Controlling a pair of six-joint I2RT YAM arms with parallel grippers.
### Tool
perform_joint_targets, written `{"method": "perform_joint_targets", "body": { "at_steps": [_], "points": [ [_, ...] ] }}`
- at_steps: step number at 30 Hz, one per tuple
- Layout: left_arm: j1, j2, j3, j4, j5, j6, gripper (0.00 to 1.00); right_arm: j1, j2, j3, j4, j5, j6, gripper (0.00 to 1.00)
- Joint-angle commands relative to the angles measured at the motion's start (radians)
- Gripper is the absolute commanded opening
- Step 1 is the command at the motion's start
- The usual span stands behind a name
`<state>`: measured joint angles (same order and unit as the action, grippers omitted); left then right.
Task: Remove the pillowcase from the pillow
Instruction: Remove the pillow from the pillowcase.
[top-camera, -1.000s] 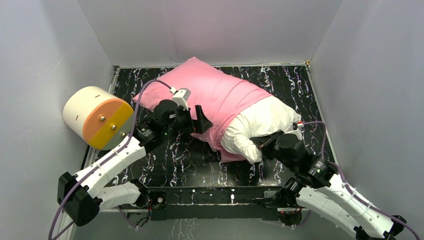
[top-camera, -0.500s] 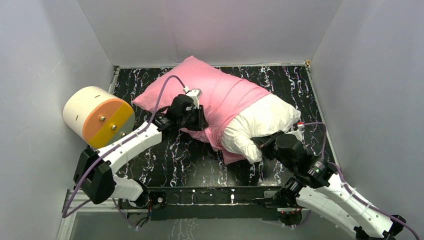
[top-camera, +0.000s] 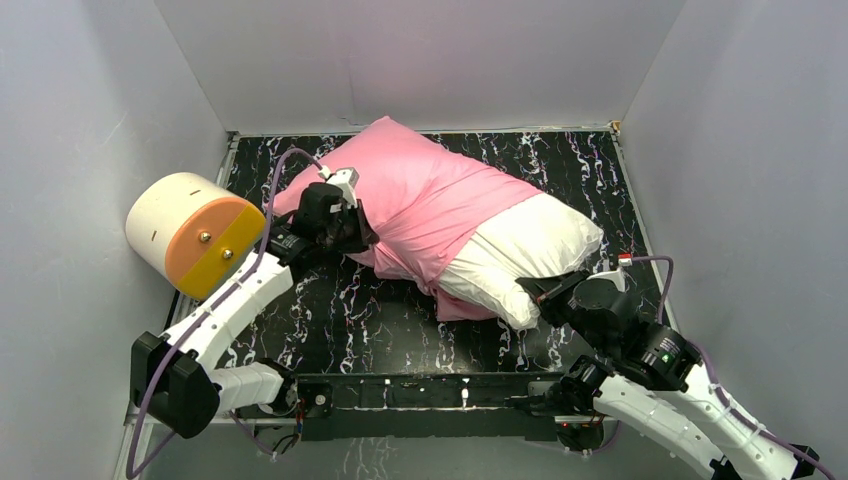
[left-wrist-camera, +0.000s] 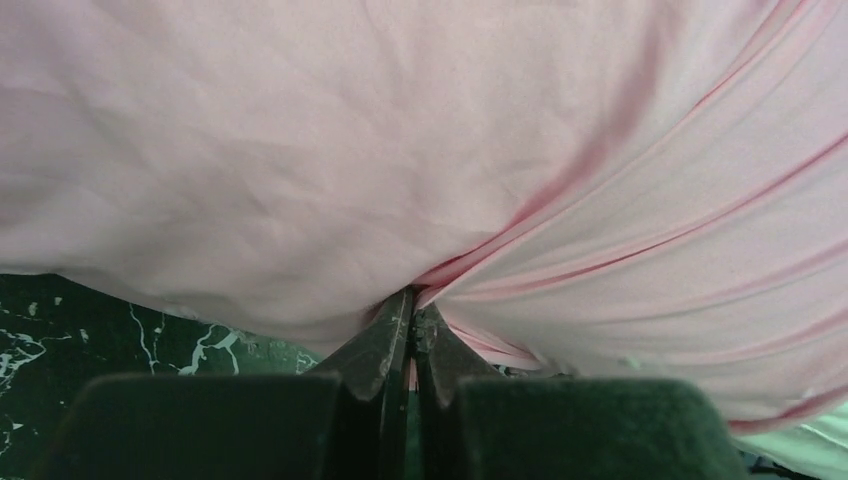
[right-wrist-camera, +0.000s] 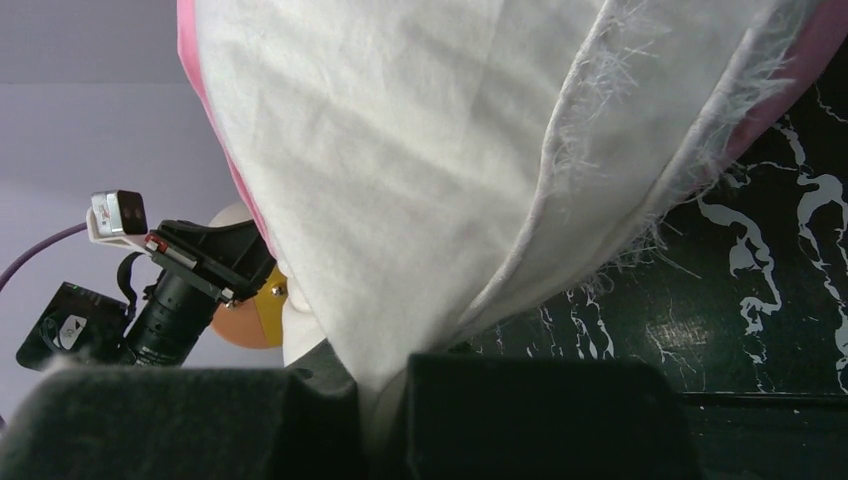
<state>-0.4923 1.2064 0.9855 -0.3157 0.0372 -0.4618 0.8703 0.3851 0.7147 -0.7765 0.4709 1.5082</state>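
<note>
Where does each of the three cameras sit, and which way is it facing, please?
Top external: above and behind the arm bases, looking down at the table; both arms show.
Left wrist: on the left arm, looking along the left tool, shut on the pillowcase; only its fingers show.
Right wrist: on the right arm, looking across the table past the right tool, shut on the pillow; the left arm's wrist shows beyond.
Shared: the top and right wrist views both show pillow and pillowcase.
</note>
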Motion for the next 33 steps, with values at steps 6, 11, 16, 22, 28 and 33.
{"method": "perform_joint_targets", "body": {
  "at_steps": [6, 11, 16, 22, 28, 33],
  "points": [
    [0.123, -0.055, 0.013, -0.090, 0.091, 0.046, 0.39, -0.021, 0.004, 0.031, -0.012, 0.132, -0.018, 0.00],
    [0.123, -0.160, 0.056, -0.145, 0.063, 0.027, 0.98, -0.021, 0.054, 0.011, 0.049, 0.101, -0.035, 0.00],
    [0.123, -0.252, 0.043, -0.095, 0.213, -0.010, 0.98, -0.021, 0.067, -0.002, 0.093, 0.097, -0.034, 0.00],
    [0.058, -0.180, 0.129, -0.121, 0.438, -0.021, 0.98, -0.021, 0.085, 0.014, 0.089, 0.100, -0.040, 0.00],
    [-0.326, -0.081, 0.164, -0.148, 0.033, 0.011, 0.98, -0.021, 0.090, 0.022, 0.089, 0.103, -0.031, 0.00],
    [-0.463, 0.044, 0.166, -0.148, -0.149, -0.002, 0.96, -0.021, 0.079, 0.031, 0.065, 0.105, -0.017, 0.00]
  ]
}}
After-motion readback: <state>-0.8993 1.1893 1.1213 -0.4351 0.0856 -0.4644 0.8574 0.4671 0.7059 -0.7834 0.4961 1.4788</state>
